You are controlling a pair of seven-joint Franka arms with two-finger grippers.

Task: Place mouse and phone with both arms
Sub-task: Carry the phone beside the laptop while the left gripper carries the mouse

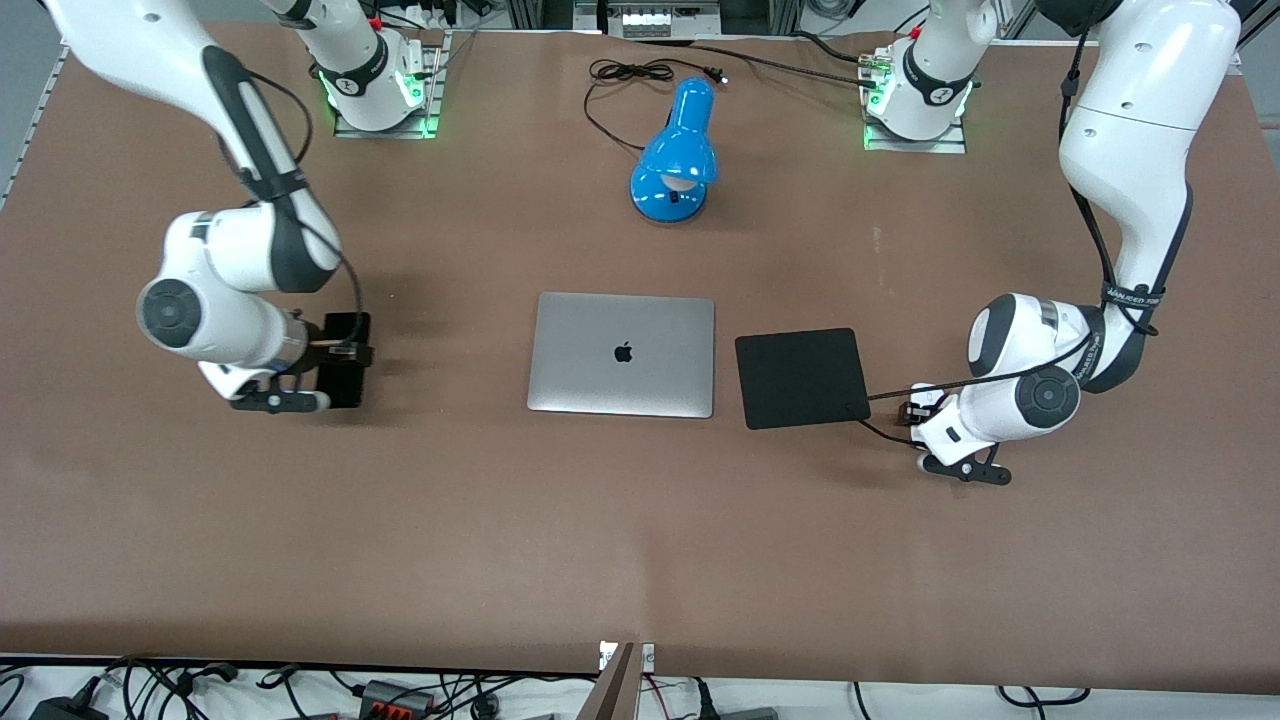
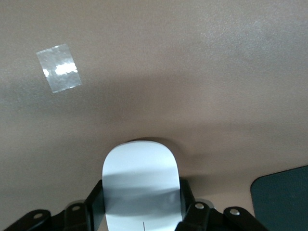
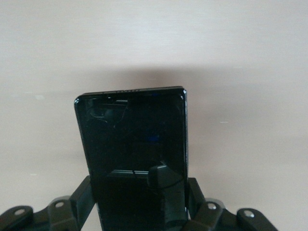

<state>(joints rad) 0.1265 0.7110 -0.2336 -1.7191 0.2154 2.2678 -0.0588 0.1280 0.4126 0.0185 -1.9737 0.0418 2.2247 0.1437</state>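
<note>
Mouse [image 2: 140, 185] pinched in left claw [image 2: 142, 211] over counter [image 1: 640, 520] beside black pad [image 1: 800, 377]; phone [image 3: 132, 144] pinched in right claw [image 3: 139, 207] over counter toward right arm's end, laptop [image 1: 622, 354] between

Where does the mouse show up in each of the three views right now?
Front view: partly visible; the left claw hides the rest, beside the black pad.
Left wrist view: the mouse sits low in the middle, held between the claw's fingers.
Right wrist view: not in it.
Shared landmark: the black pad's corner.
</note>
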